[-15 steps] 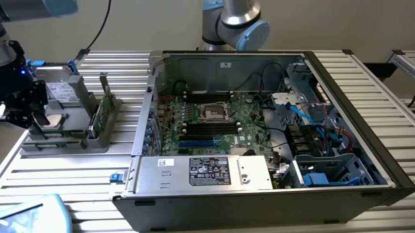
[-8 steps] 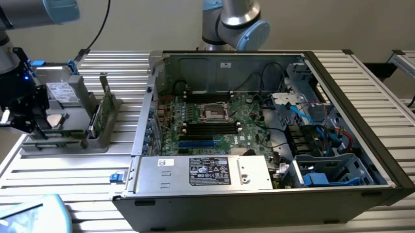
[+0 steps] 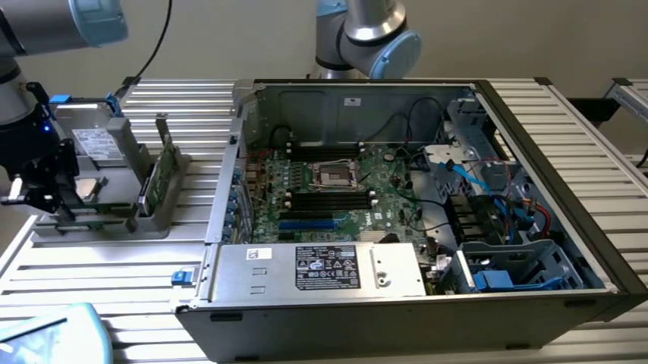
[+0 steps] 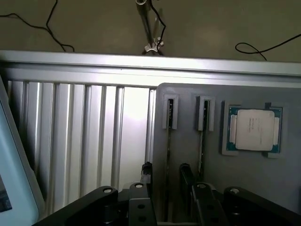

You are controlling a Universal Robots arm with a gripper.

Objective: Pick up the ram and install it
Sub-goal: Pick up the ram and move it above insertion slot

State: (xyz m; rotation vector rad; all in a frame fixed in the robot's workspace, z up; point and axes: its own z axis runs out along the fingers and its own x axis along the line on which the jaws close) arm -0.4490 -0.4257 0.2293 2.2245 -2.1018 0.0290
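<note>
In the left-middle of the exterior view, the black tool (image 3: pixel 53 203) hangs over the left part of a grey fixture (image 3: pixel 111 220) that sits on the ribbed metal table (image 3: pixel 152 273). The ram (image 3: pixel 159 171) stands on its long edge in slotted holders at the fixture's front, right at the tool's fingers. A square silver processor (image 3: pixel 91 186) lies on the fixture behind the ram, just right of the tool.

The case fills the centre and right of the exterior view, with the motherboard (image 3: pixel 344 189) exposed, its black memory slots (image 3: pixel 324 199) in the middle, and a silver power supply (image 3: pixel 324 269) along the near edge.

In the wrist view the tool (image 4: pixel 165 175) has its fingers (image 4: pixel 146 173) apart, holding nothing. Two narrow slotted holders (image 4: pixel 170 113) stand on the grey fixture (image 4: pixel 188 99), each with a thin strip seen edge-on; one lines up with the gap between the fingers. The processor (image 4: pixel 254 129) lies just beside the other holder.
</note>
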